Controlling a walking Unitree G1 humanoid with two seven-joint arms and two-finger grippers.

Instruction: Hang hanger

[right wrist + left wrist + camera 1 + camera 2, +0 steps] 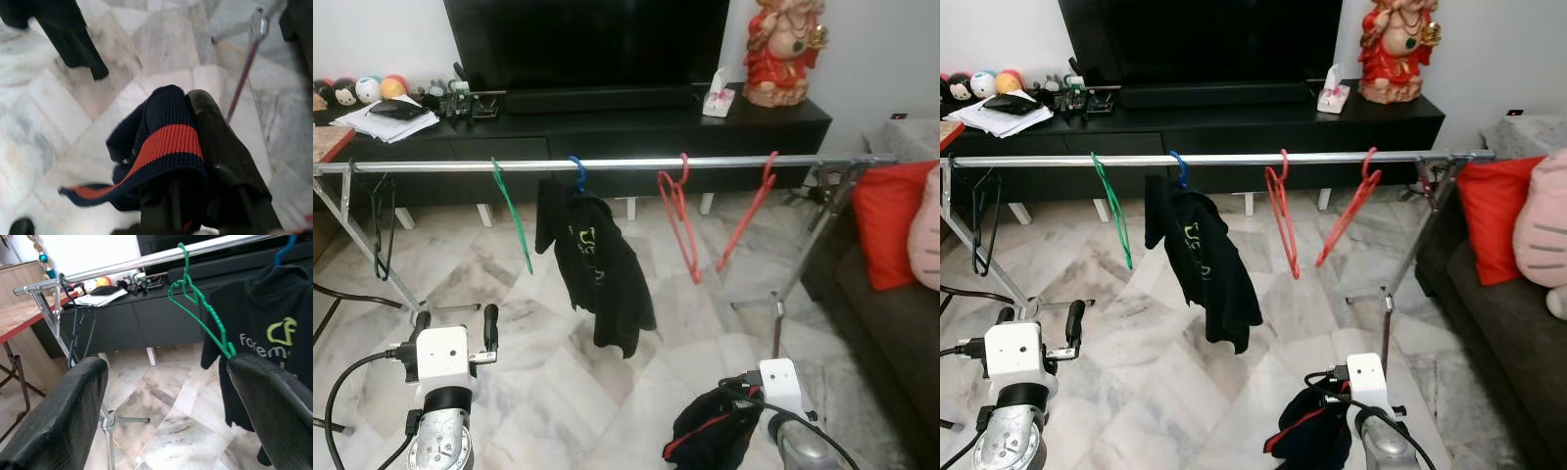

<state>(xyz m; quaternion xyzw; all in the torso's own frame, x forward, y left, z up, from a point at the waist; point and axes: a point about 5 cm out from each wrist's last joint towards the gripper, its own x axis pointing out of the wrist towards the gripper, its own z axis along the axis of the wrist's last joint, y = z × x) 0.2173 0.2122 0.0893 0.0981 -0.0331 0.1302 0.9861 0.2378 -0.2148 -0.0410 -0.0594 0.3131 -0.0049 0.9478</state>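
Navy-and-red garment (161,147) is clenched in the right end effector (195,161), well below the rail (607,164). Left end effector (161,396) is released, nearer the green hanger (200,308).

Looks like someone's living room: big TV (587,44) on a low black console (607,132), marble floor (558,343), sofa with cushions (891,225).

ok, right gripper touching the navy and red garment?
Touching. Right wrist view shows the right gripper shut on the navy and red garment, cloth draped over its fingers.
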